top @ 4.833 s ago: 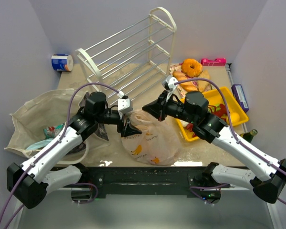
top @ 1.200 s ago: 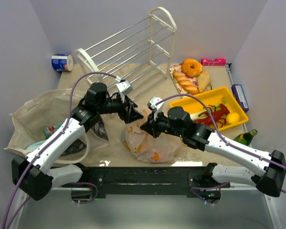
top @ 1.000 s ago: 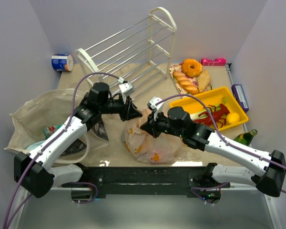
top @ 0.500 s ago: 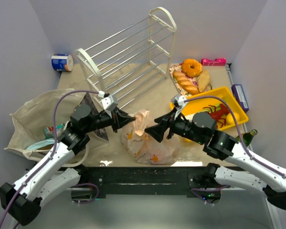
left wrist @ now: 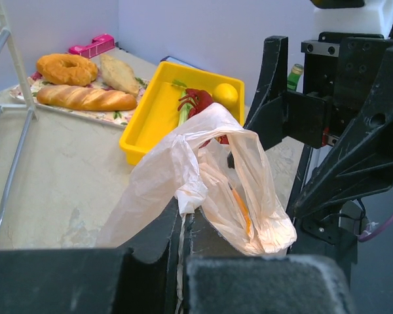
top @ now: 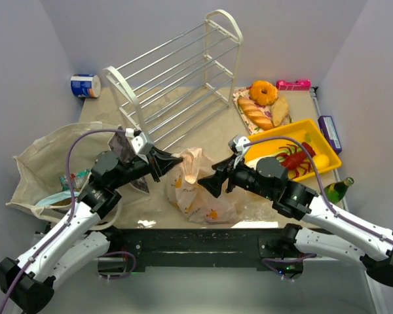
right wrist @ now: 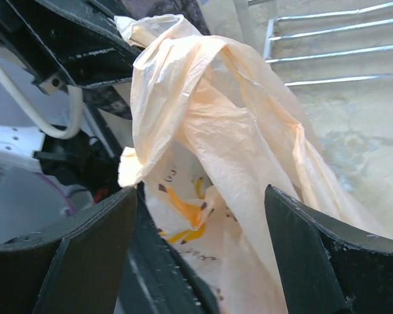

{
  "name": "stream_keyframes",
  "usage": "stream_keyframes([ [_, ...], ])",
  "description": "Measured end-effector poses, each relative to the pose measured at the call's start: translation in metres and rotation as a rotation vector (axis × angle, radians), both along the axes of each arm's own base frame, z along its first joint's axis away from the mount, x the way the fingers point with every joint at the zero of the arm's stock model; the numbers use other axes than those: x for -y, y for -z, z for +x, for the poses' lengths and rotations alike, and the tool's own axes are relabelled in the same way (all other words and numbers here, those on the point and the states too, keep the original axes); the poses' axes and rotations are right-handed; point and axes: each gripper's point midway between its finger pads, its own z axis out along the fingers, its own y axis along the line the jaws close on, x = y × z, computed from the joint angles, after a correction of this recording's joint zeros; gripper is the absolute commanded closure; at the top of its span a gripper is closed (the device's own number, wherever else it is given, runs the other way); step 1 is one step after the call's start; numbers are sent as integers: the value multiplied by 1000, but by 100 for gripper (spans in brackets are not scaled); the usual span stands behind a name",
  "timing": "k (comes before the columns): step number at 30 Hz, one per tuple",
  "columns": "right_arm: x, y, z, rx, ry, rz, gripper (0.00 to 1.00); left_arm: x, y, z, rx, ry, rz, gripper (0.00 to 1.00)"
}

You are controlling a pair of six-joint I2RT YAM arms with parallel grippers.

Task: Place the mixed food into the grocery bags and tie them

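Note:
The peach-pink plastic grocery bag (top: 200, 193) sits at the table's middle with its twisted handle raised. My left gripper (top: 172, 161) is shut on that handle (left wrist: 190, 190), pinching a thin strip between its fingers (left wrist: 183, 222). My right gripper (top: 206, 183) is open just right of the bag, and the bag's gathered top (right wrist: 209, 124) hangs just beyond its spread fingertips (right wrist: 85, 248) unclamped. The beige cloth tote (top: 46, 157) lies open at the left with light-blue and green snack packets (top: 72, 180) inside. A yellow toy fruit (top: 321, 161) lies in the tray.
A white wire rack (top: 177, 72) lies tipped at the back. The yellow tray (top: 314, 131) with a red lobster (top: 291, 159) is at the right, bread and a donut (top: 262, 101) behind it. A green bottle (top: 337, 190) and a purple box (top: 329, 133) stand near the right wall.
My left gripper closed on the bag's handle and drew it slightly left. My right gripper let go of the bag, opened wide and backed off to the right.

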Motion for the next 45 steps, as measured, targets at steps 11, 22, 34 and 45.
stream_keyframes([
  [11, 8, -2, 18, 320, -33, -181, 18, 2, -10, 4, -52, -10, 11, 100],
  [22, -21, 24, 43, 413, -27, -301, 80, -1, -9, 7, -99, -44, 4, 100],
  [34, -54, -16, 76, 495, 42, -331, 100, -46, -32, 15, -60, -304, -56, 100],
  [45, -46, -2, 89, 552, 61, -459, 100, -46, 6, 28, -92, -359, -145, 100],
])
